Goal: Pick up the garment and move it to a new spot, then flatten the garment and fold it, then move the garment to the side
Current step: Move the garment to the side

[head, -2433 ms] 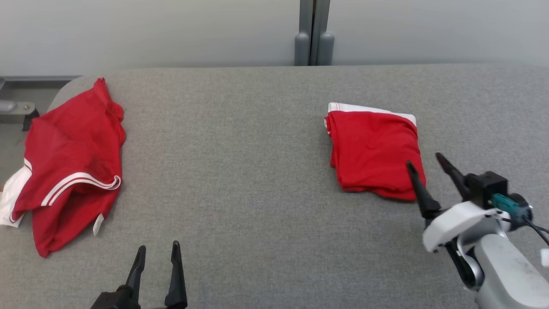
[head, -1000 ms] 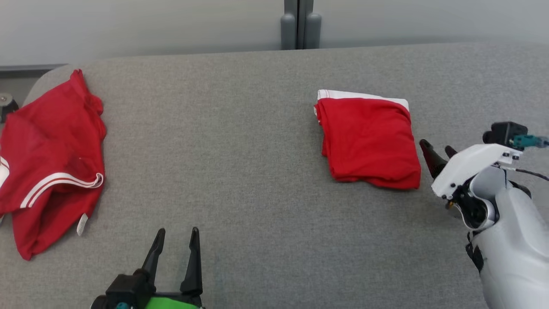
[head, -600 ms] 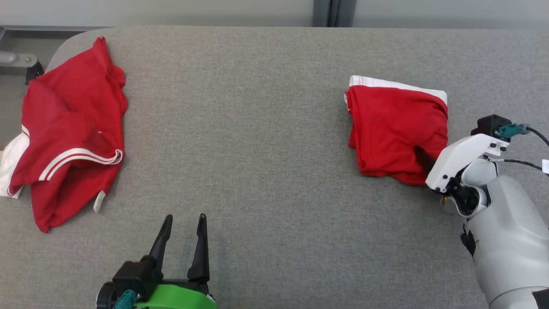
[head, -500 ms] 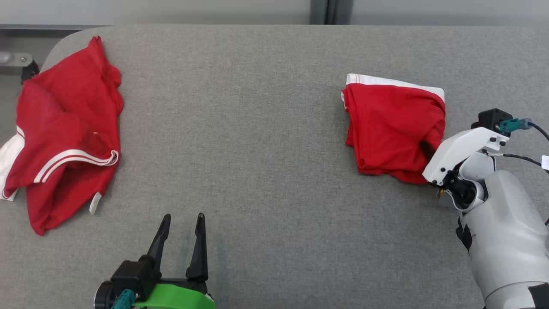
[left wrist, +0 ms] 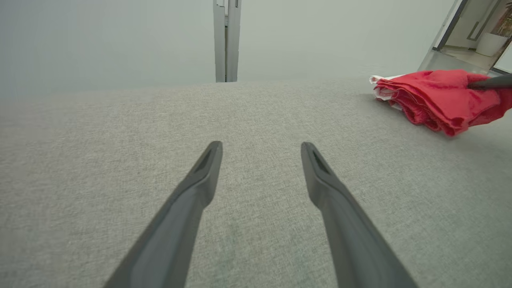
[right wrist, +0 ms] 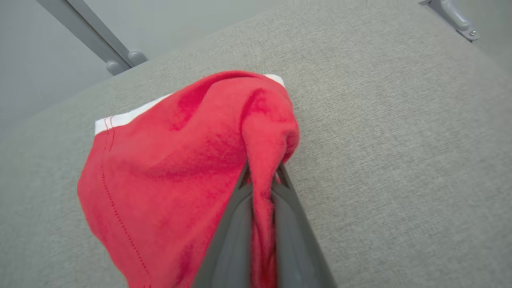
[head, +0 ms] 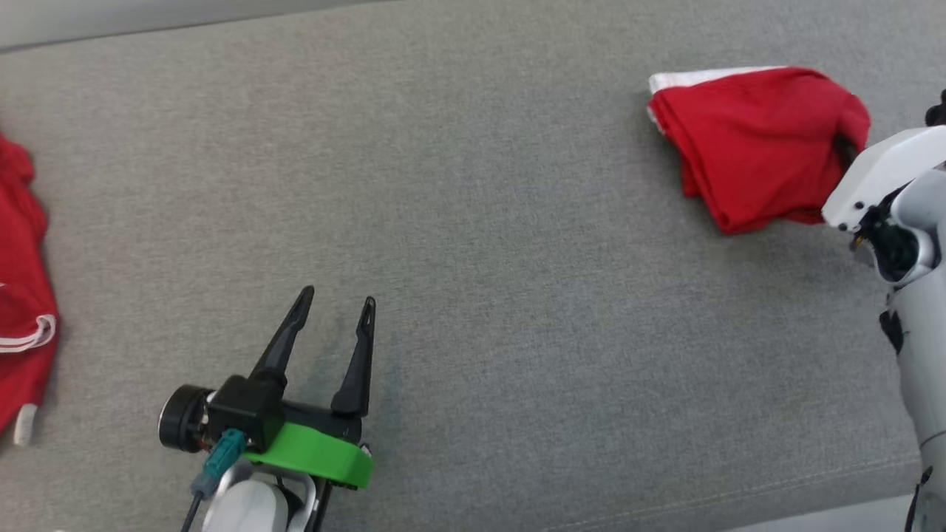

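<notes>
Garment (head: 754,144) grabbed, folded, far right of the table (head: 517,258)
Right gripper (right wrist: 263,171) was open beside it a second ago, now it's clamped on the edge, so I'd say the move-aside step is starting. Left gripper (head: 338,295) idle, fingers apart.

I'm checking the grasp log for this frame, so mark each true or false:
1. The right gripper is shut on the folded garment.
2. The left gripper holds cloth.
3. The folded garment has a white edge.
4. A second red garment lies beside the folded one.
1. True: the right gripper is pinching a fold of the folded garment.
2. False: the left gripper is open, with nothing between its fingers, over the bare table.
3. True: a white edge shows along its far side.
4. False: the second garment lies far away, at the table's left edge.
</notes>
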`<state>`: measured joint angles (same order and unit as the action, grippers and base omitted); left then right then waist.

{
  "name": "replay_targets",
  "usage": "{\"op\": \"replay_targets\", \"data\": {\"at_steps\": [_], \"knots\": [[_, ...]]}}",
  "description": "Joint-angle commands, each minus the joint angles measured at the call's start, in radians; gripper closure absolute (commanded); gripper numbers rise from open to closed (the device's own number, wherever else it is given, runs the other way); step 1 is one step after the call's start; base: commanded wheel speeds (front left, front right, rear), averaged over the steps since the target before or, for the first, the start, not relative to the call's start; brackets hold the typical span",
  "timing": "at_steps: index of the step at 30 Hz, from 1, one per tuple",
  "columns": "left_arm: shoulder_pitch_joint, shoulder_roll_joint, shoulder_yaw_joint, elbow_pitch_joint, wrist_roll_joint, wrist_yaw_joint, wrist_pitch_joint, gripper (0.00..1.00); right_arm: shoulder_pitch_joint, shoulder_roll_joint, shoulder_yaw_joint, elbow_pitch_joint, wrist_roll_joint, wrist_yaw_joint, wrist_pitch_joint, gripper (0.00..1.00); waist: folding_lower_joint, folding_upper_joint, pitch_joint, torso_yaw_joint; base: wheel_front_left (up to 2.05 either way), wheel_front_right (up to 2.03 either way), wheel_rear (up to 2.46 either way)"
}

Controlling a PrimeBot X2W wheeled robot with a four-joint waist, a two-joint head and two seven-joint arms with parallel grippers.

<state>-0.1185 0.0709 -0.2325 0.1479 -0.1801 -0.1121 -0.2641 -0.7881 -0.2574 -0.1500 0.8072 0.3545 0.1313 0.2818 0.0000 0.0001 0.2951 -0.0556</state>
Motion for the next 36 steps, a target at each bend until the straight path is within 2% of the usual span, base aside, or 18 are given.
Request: {"op": "replay_targets", "data": {"at_steps": [1, 6, 10, 15, 16, 17, 22, 24, 28, 33, 36], "knots": [[-0.034, 0.019, -0.004, 0.006, 0.008, -0.006, 0.0, 0.0, -0.034, -0.015, -0.011, 0.012, -0.02, -0.001, -0.014, 1.0, 0.0, -0.0001, 0.141, -0.083, 0.0, 0.0, 0.0], [-0.078, 0.036, -0.014, 0.001, 0.017, -0.012, 0.0, 0.0, -0.118, -0.093, -0.061, 0.073, -0.085, -0.001, -0.026, 1.0, 0.0, -0.0001, 0.204, -0.051, 0.0, 0.0, 0.0], [-0.051, 0.042, 0.003, -0.005, 0.015, -0.014, 0.0, 0.0, -0.165, -0.163, -0.078, 0.106, -0.133, -0.001, -0.002, 1.0, 0.0, -0.0001, 0.222, -0.032, 0.0, 0.0, 0.0], [-0.018, 0.047, 0.033, -0.011, 0.015, -0.014, 0.001, 0.0, -0.188, -0.26, -0.085, 0.141, -0.255, -0.001, -0.025, 0.98, 0.0, -0.0001, 0.222, -0.017, 0.0, 0.0, 0.0], [-0.012, 0.044, 0.038, -0.013, 0.013, -0.014, 0.001, 0.0, -0.189, -0.273, -0.093, 0.146, -0.284, -0.001, -0.039, 0.67, 0.0, -0.0001, 0.22, -0.015, 0.0, 0.0, 0.0], [-0.008, 0.041, 0.042, -0.016, 0.012, -0.014, 0.001, 0.0, -0.19, -0.277, -0.106, 0.157, -0.312, -0.001, -0.046, 0.0, 0.0, -0.0001, 0.219, -0.014, 0.0, 0.0, 0.0], [0.0, 0.025, 0.055, -0.025, 0.014, -0.013, 0.001, 0.0, -0.193, -0.299, -0.133, 0.152, -0.466, -0.001, -0.112, 0.0, 0.0, -0.0001, 0.196, -0.015, 0.0, 0.0, 0.0], [0.005, 0.019, 0.063, -0.026, 0.008, -0.013, 0.0, 0.0, -0.192, -0.277, -0.155, 0.126, -0.507, -0.001, -0.172, 0.0, 0.0, -0.0001, 0.174, -0.014, 0.0, 0.0, 0.0], [0.037, 0.006, 0.09, -0.018, -0.005, -0.004, 0.0, 0.0, -0.159, -0.204, -0.164, 0.068, -0.523, -0.001, -0.296, 0.0, 0.0, -0.0001, 0.094, -0.016, 0.0, 0.0, 0.0], [0.099, -0.01, 0.126, -0.01, -0.031, 0.006, 0.0, 0.0, -0.041, -0.109, -0.093, -0.031, -0.476, -0.001, -0.418, 0.0, 0.0, -0.0001, -0.037, 0.0, 0.0, 0.0, 0.0], [0.137, -0.014, 0.144, -0.008, -0.042, 0.011, 0.0, 0.0, 0.079, -0.079, -0.04, -0.105, -0.443, -0.001, -0.471, 0.0, 0.0, -0.0001, -0.109, 0.019, 0.0, 0.0, 0.0]]}}
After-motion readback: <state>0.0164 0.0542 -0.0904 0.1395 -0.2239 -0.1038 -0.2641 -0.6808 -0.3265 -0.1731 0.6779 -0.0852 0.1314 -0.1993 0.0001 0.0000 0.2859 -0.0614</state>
